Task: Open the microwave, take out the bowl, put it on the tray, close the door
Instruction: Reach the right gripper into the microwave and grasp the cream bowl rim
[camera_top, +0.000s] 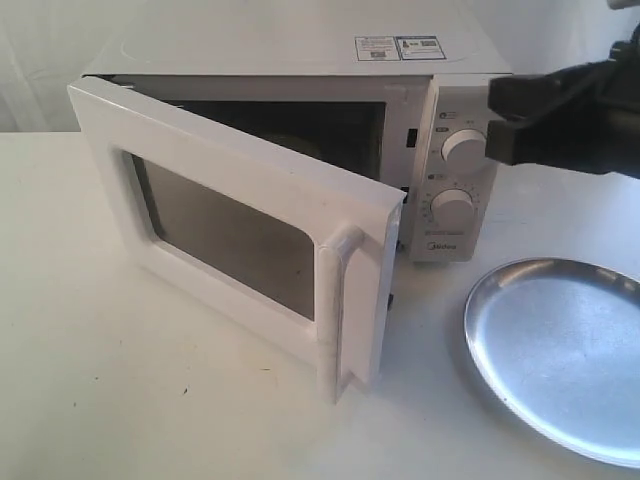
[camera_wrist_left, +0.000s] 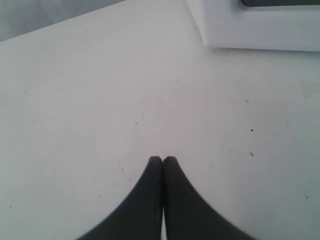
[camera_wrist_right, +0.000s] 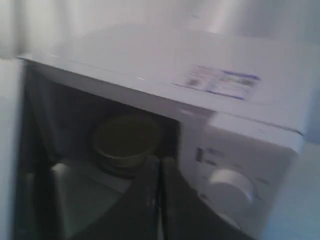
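The white microwave (camera_top: 300, 60) stands at the back with its door (camera_top: 240, 230) swung partly open, its handle (camera_top: 345, 310) toward the camera. In the right wrist view the beige bowl (camera_wrist_right: 127, 137) sits inside the dark cavity. My right gripper (camera_wrist_right: 160, 161) is shut and empty, hovering outside the cavity mouth in front of the control panel; in the exterior view it (camera_top: 498, 122) hangs by the upper knob (camera_top: 465, 147). The silver tray (camera_top: 560, 350) lies bare at the right front. My left gripper (camera_wrist_left: 162, 159) is shut and empty, low over the table, outside the exterior view.
A corner of the door (camera_wrist_left: 260, 25) shows ahead of the left gripper. The lower knob (camera_top: 453, 208) sits under the right gripper. The white table (camera_top: 120, 380) spreads left of the door. Stickers (camera_top: 398, 47) lie on the microwave's top.
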